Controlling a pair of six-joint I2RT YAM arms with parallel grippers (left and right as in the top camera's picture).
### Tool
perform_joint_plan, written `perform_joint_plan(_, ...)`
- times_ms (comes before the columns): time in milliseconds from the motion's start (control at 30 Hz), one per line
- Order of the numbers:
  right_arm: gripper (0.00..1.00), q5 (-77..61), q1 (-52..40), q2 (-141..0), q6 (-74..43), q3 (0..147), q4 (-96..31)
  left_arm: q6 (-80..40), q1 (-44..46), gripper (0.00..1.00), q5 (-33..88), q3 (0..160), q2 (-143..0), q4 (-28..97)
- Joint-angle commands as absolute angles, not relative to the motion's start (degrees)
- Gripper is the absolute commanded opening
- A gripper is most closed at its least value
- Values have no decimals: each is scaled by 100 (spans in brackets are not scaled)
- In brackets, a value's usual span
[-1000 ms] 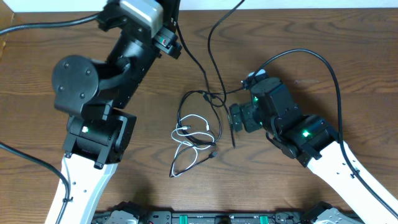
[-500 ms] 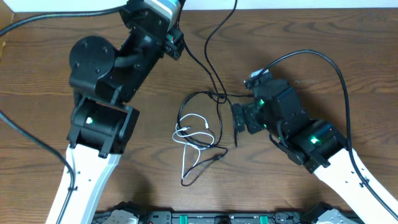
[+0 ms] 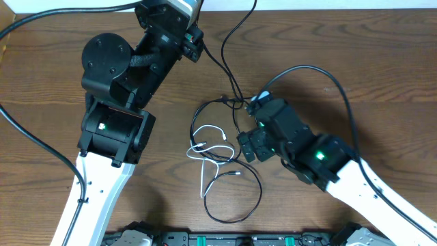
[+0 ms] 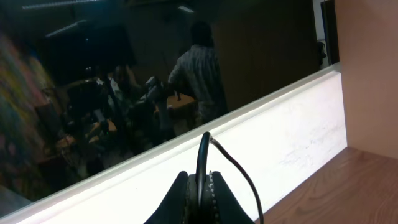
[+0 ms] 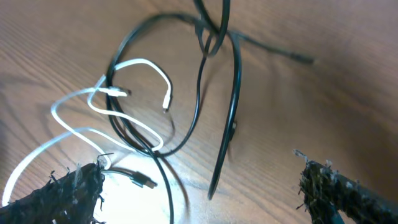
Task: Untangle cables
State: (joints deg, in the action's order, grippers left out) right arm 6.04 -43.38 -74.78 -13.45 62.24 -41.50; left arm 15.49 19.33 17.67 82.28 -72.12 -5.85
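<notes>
The left arm (image 3: 113, 130) rises from 7 o'clock in the overhead view, folded at the elbow, with its wrist up near 12 o'clock. The left claw (image 4: 200, 182) points away and upward, its fingers pressed together on a black cable (image 4: 203, 149) that stands up between them. The right arm (image 3: 328, 160) reaches in from 5 o'clock toward the centre with its wrist tipped down, and the right claw (image 3: 247, 145) faces 9 o'clock with its two fingers (image 5: 68, 190) spread wide apart.
</notes>
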Motion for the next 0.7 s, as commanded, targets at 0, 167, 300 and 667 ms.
perform_joint_plan(0,99,652,-4359,-7811,-1439,6294,-4117,1623,1905,7,1737,8366,-7091,-602)
perform_joint_plan(167,99,655,-4359,-8176,-1433,6294,-3931,1623,1905,7,1752,8366,-7074,-602)
perform_joint_plan(300,54,683,-4359,-8294,-1433,6294,-3876,1623,1905,7,1752,8366,-7028,-602)
perform_joint_plan(667,1,1096,-4348,-8326,-1540,6294,-3857,1625,1905,7,1752,8366,-6991,-580)
